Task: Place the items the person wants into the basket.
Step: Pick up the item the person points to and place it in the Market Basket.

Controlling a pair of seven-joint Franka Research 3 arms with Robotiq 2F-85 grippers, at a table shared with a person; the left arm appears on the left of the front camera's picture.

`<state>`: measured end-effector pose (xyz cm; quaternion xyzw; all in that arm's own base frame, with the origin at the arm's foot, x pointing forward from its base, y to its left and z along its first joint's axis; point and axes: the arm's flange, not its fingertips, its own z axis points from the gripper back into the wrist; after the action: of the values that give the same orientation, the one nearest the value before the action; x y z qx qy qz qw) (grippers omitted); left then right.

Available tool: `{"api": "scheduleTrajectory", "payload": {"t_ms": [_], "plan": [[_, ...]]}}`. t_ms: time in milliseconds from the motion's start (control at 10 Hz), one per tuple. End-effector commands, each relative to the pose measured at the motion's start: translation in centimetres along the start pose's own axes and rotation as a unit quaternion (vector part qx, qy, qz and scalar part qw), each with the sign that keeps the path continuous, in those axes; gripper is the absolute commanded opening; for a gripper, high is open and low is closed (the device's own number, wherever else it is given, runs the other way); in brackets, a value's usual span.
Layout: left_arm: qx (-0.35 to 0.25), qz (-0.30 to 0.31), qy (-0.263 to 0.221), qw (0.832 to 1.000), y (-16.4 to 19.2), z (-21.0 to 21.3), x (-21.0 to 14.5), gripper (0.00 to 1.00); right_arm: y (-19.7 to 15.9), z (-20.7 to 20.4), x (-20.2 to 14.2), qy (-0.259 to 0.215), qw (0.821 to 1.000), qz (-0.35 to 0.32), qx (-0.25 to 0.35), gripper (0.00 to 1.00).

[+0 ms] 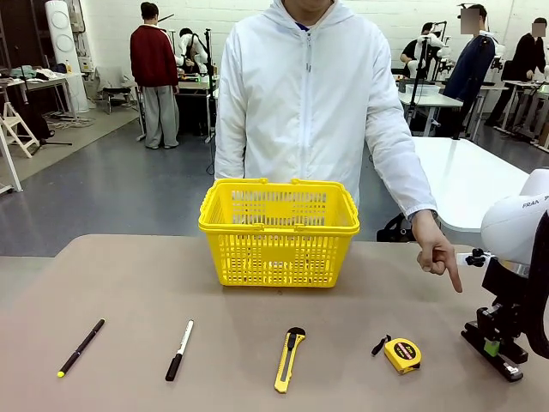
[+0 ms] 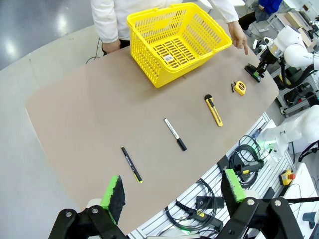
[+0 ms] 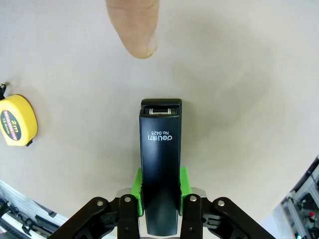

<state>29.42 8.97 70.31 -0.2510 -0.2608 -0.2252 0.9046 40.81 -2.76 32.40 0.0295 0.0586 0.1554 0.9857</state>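
Bright, even light; edges perhaps warped.

My front camera sits low at the table's [image 1: 129, 283] near edge and faces the person [image 1: 300, 112] at 12 o'clock, at mid-range. My left wrist camera rides high, looking down past the left tool [image 2: 173, 188] over the whole table, with the basket [image 2: 174, 42] at 12 o'clock. My right wrist camera hangs close above the table, looking along the right tool [image 3: 160, 186]. All three views share the tape measure [image 3: 17, 119] and the person's pointing finger [image 3: 135, 25].

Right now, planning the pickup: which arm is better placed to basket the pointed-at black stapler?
Right. The right gripper clamps the black stapler near the person's finger; the left gripper hangs open, far across the table.
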Motion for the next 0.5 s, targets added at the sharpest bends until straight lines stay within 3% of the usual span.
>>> {"api": "scheduleTrajectory", "payload": {"t_ms": [0, 200, 400], "plan": [[-0.007, -0.007, -0.003, 1.000, 0.0, 0.1, -0.1, 1.00, -0.2, 0.3, -0.3, 0.006, 1.000, 0.008, -0.015, 0.00], [-0.007, -0.007, -0.003, 1.000, 0.0, 0.1, -0.1, 1.00, 0.8, 2.4, -1.1, -0.009, 1.000, -0.004, -0.017, 0.00], [-0.007, -0.007, -0.003, 1.000, 0.0, 0.1, -0.1, 1.00, 5.0, 11.5, -2.1, -0.031, 0.997, 0.019, -0.068, 0.00]]}}
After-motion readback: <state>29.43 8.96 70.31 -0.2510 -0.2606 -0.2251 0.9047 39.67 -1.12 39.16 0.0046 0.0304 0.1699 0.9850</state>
